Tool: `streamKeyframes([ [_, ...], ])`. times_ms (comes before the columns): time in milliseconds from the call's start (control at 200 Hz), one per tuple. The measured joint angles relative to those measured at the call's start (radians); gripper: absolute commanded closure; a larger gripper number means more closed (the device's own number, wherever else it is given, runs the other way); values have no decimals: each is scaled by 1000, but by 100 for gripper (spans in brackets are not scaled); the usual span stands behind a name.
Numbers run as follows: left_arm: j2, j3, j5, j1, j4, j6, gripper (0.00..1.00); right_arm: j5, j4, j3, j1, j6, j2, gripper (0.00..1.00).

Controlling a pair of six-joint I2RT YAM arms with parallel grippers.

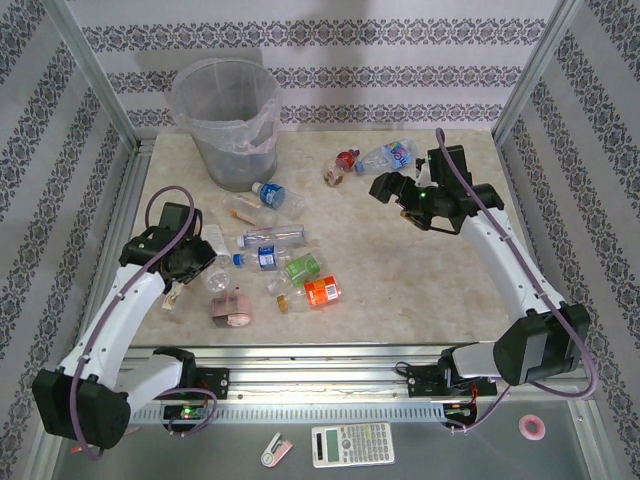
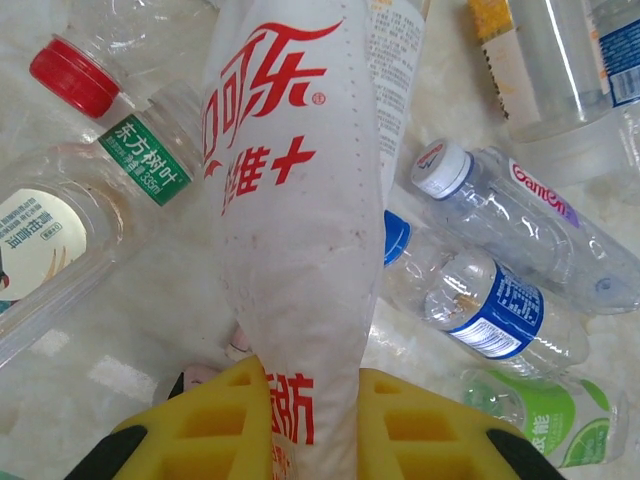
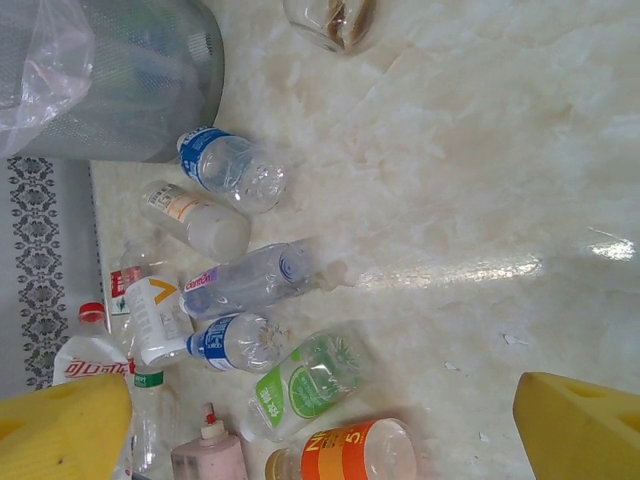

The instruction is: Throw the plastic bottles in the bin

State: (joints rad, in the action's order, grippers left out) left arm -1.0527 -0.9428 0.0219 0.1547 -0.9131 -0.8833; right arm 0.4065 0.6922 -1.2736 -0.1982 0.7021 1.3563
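L gripper (image 2: 315,410) was clamped on white-labelled bottle (image 2: 290,200) w/ red lettering, among loose plastic bottles (image 1: 272,238) centre-left on tabletop (image 1: 400,270). R gripper (image 1: 392,188) stood wide, empty, beside two bottles (image 1: 385,158). Bin (image 1: 228,150) sat at far-left corner.

The marble-patterned tabletop (image 1: 420,270) carries the bin (image 1: 225,120), which stands upright in the upper left of the top view. Just below the bin lies a blue-capped bottle (image 1: 268,193). At centre left a loose cluster lies on its sides: a long clear bottle (image 1: 272,237), a blue-labelled bottle (image 1: 265,257), a green-labelled bottle (image 1: 300,267) and an orange-labelled bottle (image 1: 320,291). A pink lumpy object (image 1: 232,308) sits lower left. At upper centre a red-labelled bottle (image 1: 345,163) and a blue-lettered bottle (image 1: 390,156) lie close together.
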Motion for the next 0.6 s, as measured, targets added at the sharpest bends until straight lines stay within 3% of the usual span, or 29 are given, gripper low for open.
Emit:
streamKeyframes([
  [225, -102, -113, 1, -1, -2, 20, 88, 1, 12, 5, 7, -3, -2, 2],
  [400, -312, -483, 11, -23, -8, 81, 83, 0, 20, 5, 20, -7, -6, 2],
  [520, -547, -941, 37, -58, -49, 124, 67, 0, 23, 5, 26, -12, -18, 2],
  [600, -758, -1340, 52, -84, -59, 164, 27, 1, 22, 6, 26, -14, -26, 2],
])
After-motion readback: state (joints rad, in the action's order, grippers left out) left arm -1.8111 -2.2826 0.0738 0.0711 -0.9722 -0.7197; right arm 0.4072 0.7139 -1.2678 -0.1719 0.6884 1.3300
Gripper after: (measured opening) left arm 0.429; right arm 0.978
